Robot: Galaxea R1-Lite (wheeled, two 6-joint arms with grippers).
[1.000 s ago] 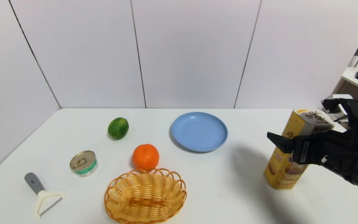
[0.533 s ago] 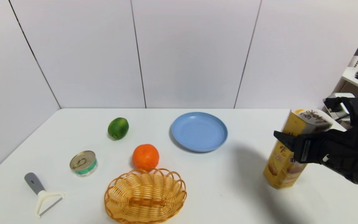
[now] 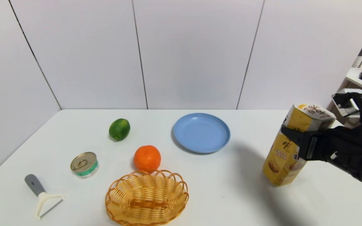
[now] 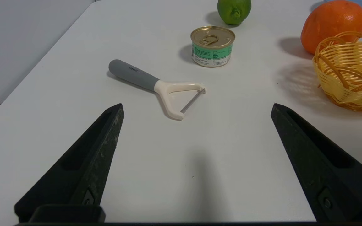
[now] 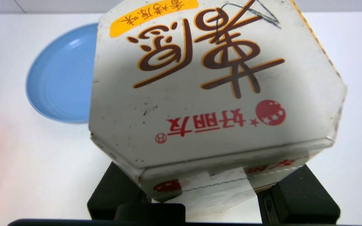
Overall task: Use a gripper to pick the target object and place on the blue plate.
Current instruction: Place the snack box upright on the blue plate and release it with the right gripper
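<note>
The right wrist view shows up close the white hexagonal top of the snack box [image 5: 215, 84] wedged between the right gripper [image 5: 214, 201] fingers, which pinch its upper part, while the head view shows the box [image 3: 289, 150] tilted at the table's right side, well apart from the blue plate [image 3: 201, 132]. Only the left wrist view shows the left gripper [image 4: 196, 106], fingers spread wide above the table [image 4: 58, 103] near a peeler [image 4: 156, 86]. The plate and the wicker basket [image 3: 146, 196] hold nothing — an orange [image 3: 147, 158] sits just behind the basket.

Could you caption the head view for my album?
Right pincer grips the tilted yellow snack box, blue plate waiting nearby.
</note>
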